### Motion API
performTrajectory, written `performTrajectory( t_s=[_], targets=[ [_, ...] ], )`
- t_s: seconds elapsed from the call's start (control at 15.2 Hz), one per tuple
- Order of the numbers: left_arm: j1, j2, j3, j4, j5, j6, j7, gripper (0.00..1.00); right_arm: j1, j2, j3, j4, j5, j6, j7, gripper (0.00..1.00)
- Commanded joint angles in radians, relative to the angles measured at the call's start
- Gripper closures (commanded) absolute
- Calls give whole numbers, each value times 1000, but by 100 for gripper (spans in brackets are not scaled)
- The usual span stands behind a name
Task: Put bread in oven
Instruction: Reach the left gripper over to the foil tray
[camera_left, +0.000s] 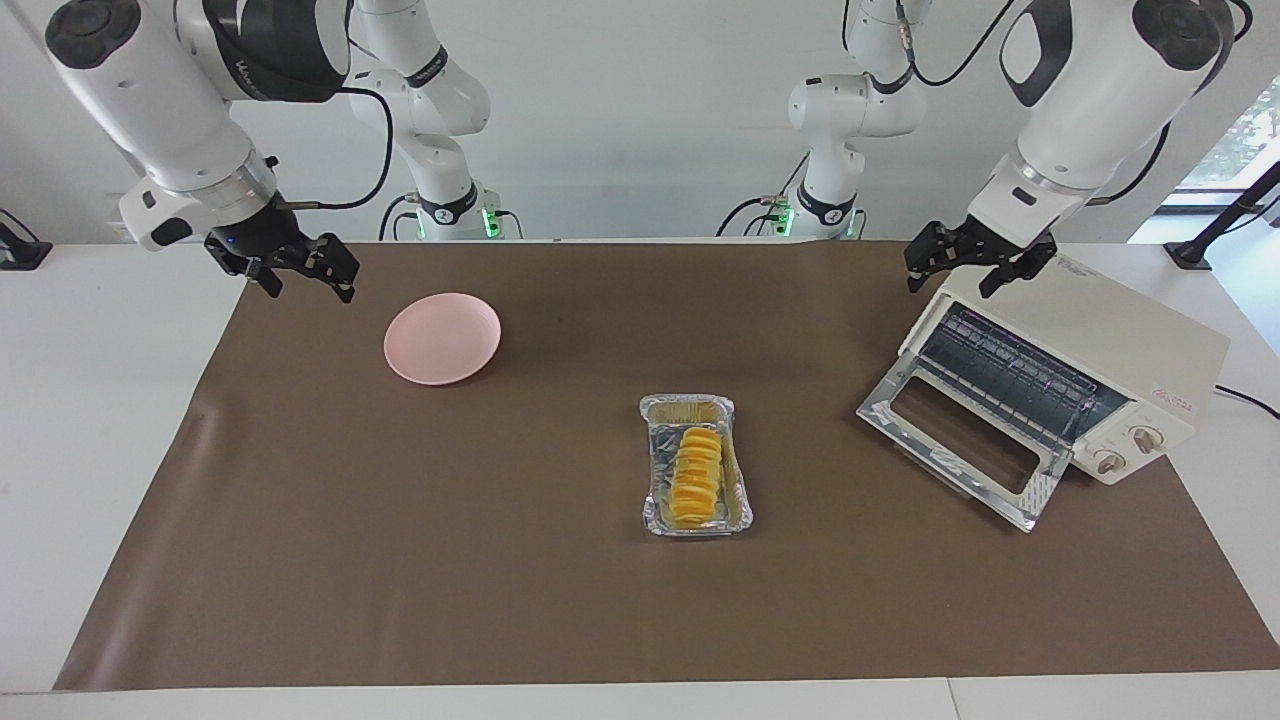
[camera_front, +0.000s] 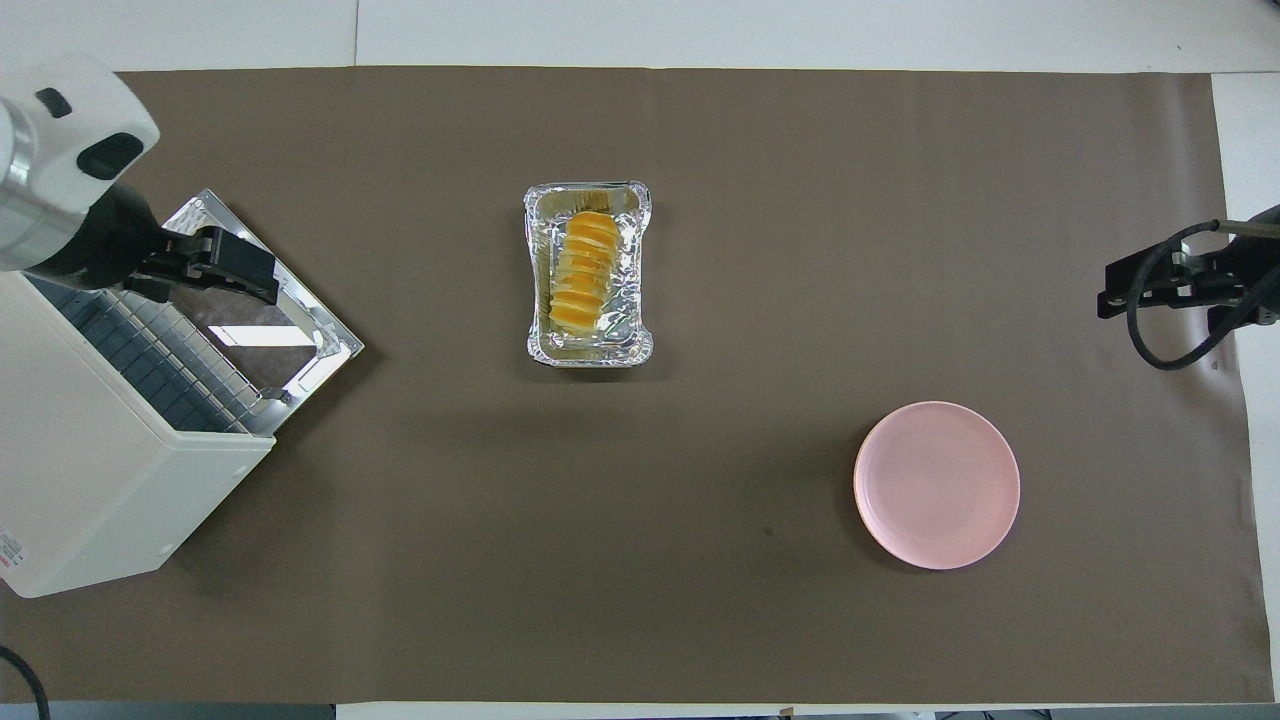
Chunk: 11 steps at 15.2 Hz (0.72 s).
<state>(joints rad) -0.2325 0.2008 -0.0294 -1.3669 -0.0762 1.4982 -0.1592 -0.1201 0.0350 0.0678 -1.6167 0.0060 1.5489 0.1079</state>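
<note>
We judge the step in hand to be the reach for the bread (camera_left: 696, 477), which lies in the foil tray (camera_left: 738, 515) at the middle of the desk (camera_left: 400, 560), well apart from both pincers and not yet touched. Our left pincer (camera_left: 966, 264) hangs with its fingers spread and empty over the top front edge of the oven (camera_left: 1120, 350), whose glass door (camera_left: 955, 445) is dropped open just below it, the wire rack showing inside. Our right pincer (camera_left: 298, 268) hangs spread and empty over the desk's edge at the right arm's end, with the pink plate (camera_left: 442, 338) nearest it, between it and the tray. To do the reach well, we would bring one pincer straight above the loaf, turn the fingers across its narrow width so they close on its long sides rather than its ends, and lower between the tray walls without catching the crinkled foil. The grip should be gentle, since the ridged loaf looks soft. The left pincer seems better placed, being already beside the open oven mouth, and the lowered door needs clearing on the way in.
</note>
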Motion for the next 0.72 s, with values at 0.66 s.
performTrajectory(
  t_s=[0.66],
  targets=[
    [-402, 503, 86, 348, -2, 215, -321, 0, -12, -7, 13, -17, -20, 13, -158, 0]
  ],
)
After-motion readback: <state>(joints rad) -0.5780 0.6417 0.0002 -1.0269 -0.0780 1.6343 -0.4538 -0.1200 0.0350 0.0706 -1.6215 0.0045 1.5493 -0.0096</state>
